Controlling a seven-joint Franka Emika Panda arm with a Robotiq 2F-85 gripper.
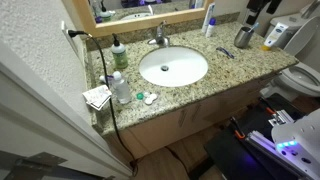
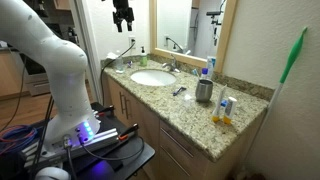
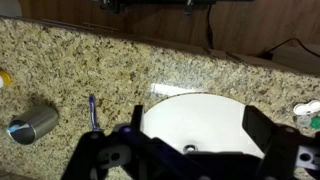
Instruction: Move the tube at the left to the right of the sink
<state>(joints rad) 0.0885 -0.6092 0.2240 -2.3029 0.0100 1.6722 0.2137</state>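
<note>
While the black two-finger gripper (image 2: pixel 122 16) hangs high above the counter, its jaws spread wide and empty in the wrist view, the small green tube with a black pump (image 1: pixel 118 55) stands upright on the speckled beige granite counter (image 1: pixel 225 68). It sits beside the white oval sink (image 1: pixel 173 67), toward the back wall. Tube not in wrist view; approach not yet begun.

Judgement: travel over to the tube first, then drop straight down and close across the body below the pump. Mind the black cable (image 1: pixel 103 70) close by and the clear white-capped bottle (image 1: pixel 120 88) nearby. Lift clear of the chrome faucet (image 1: pixel 158 36) before crossing the basin.
</note>
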